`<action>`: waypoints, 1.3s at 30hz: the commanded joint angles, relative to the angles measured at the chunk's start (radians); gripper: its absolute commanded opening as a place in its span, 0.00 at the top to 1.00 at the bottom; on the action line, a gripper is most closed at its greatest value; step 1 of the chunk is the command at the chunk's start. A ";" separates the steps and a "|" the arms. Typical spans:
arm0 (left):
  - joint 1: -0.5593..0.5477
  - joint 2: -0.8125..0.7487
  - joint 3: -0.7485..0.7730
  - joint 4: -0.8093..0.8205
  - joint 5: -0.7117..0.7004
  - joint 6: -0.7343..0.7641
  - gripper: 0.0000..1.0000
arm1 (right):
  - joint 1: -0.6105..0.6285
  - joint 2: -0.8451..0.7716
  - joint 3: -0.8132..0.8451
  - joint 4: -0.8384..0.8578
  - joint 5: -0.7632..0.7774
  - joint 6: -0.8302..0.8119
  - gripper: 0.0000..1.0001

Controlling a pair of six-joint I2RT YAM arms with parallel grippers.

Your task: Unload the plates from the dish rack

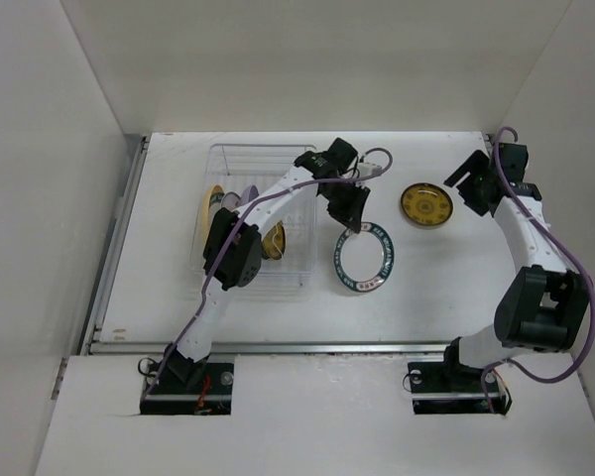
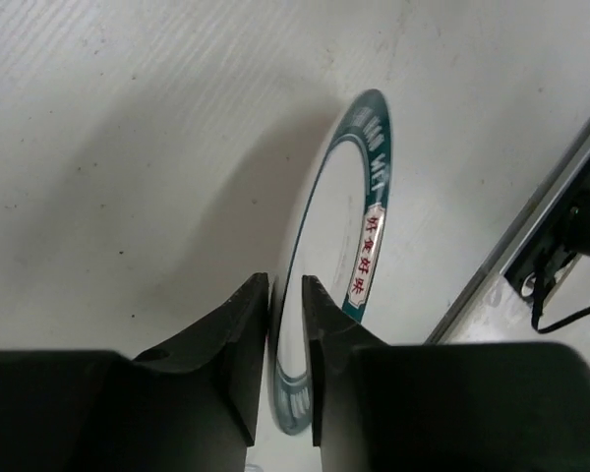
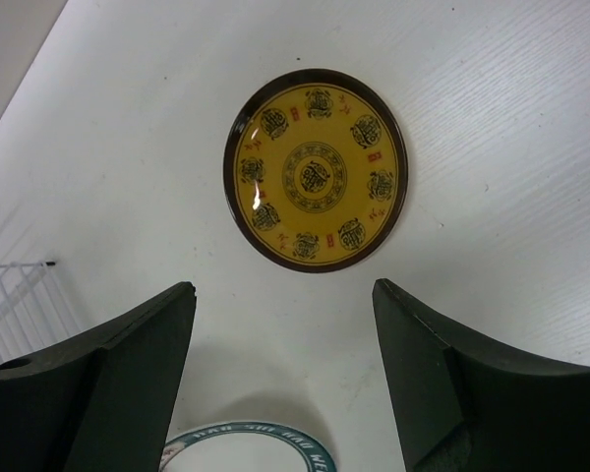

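- Plates in the dish rack (image 1: 290, 273), at the table's (image 1: 426, 288) far left: a yellow one (image 1: 211, 205) and a lilac one (image 1: 228, 201) stand on edge at its left end, and a third is partly hidden by the left arm.
- Teal-lettered white plate (image 1: 363, 260) sits just right of the rack; the left gripper's (image 2: 285, 295) jaws are clamped on its far rim.
- Yellow plate with dark rim (image 3: 315, 169) lies flat on the table further right.
- Right gripper (image 3: 283, 290) hovers near it, jaws spread wide and holding nothing.
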 commanded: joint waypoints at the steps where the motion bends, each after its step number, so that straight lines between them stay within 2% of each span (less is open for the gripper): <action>1: 0.009 -0.036 -0.033 0.150 0.050 -0.054 0.82 | 0.002 -0.054 -0.021 -0.004 -0.007 -0.023 0.21; 3: 0.009 -0.036 -0.073 0.183 -0.003 -0.065 0.76 | 0.002 -0.065 -0.021 -0.004 -0.007 -0.023 0.21; 9: 0.009 -0.027 -0.073 0.174 -0.140 -0.035 0.46 | 0.002 -0.085 -0.021 -0.004 -0.007 -0.032 0.21; 14: 0.009 -0.082 -0.035 0.120 -0.267 -0.015 0.39 | 0.011 -0.094 -0.021 -0.013 -0.019 -0.043 0.21; 17: 0.009 -0.128 0.004 0.047 -0.406 0.016 0.35 | 0.036 -0.103 -0.021 -0.013 -0.038 -0.066 0.21; 22: 0.009 -0.151 0.134 -0.228 -0.761 0.154 0.35 | 0.119 -0.103 0.023 -0.050 -0.038 -0.124 0.21; 23: 0.009 -0.162 0.134 -0.259 -0.884 0.177 0.36 | 0.136 -0.103 0.024 -0.050 -0.027 -0.124 0.21; 26: 0.022 -0.189 0.078 -0.361 -1.021 0.226 0.41 | 0.206 -0.084 0.054 -0.061 -0.004 -0.147 0.21; 29: 0.066 -0.243 0.026 -0.397 -1.066 0.191 0.47 | 0.249 -0.061 0.079 -0.070 0.007 -0.147 0.21; 31: 0.078 -0.274 -0.024 -0.397 -1.086 0.165 0.56 | 0.272 -0.048 0.079 -0.070 0.007 -0.147 0.21; 34: 0.078 -0.306 -0.103 -0.385 -1.131 0.139 0.60 | 0.295 -0.025 0.090 -0.070 0.016 -0.147 0.21; 39: 0.109 -0.315 -0.228 -0.342 -1.134 0.130 0.59 | 0.323 -0.016 0.100 -0.079 0.039 -0.147 0.21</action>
